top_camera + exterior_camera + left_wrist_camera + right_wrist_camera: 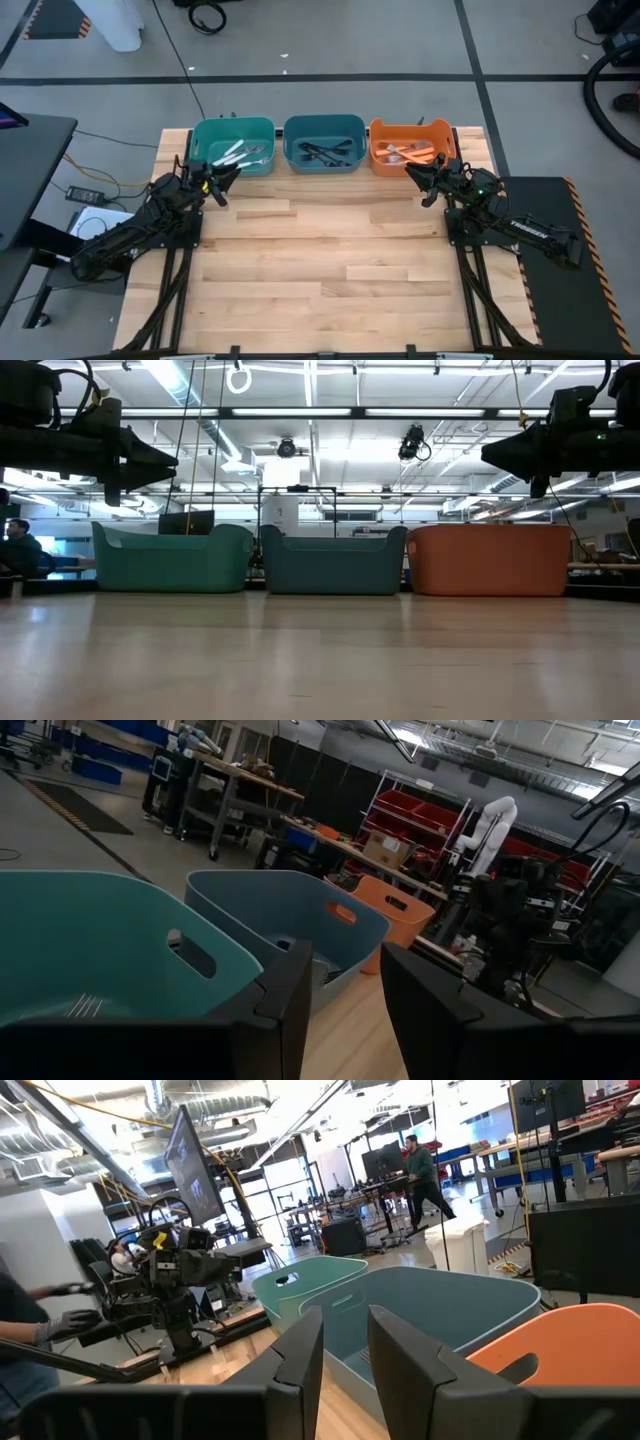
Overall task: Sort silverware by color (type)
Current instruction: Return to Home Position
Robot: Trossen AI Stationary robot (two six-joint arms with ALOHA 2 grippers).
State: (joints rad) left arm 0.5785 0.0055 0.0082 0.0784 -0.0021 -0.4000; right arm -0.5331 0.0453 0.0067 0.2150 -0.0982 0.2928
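Left gripper point(224, 178): hovers above the tabletop point(320, 270), just in front of the teal bin point(205, 135). Fingers spread, nothing between them. Risk: the tip sits near the bin's front wall. A pull-back that swings sideways or dips could clip the rim and shove or tip the bin.

Teal bin: white pieces point(240, 153) of the silverware lie inside. A hard knock would likely bounce one out.

Blue bin point(295, 130): black pieces point(325, 152) on its floor. Neither arm is in front of it, so it looks least exposed.

Orange bin point(380, 132): orange-handled pieces point(408, 153) inside, crossed over one another.

Right gripper point(416, 178): just in front of the orange bin's near wall, fingers apart, empty. Same hazard, mirrored. The low view shows both grippers held higher than the bin rims, so a level retreat should pass. A descending one might catch an edge.

All the silverware I can see lies in bins. Sorting looks finished, so any spill would undo it.
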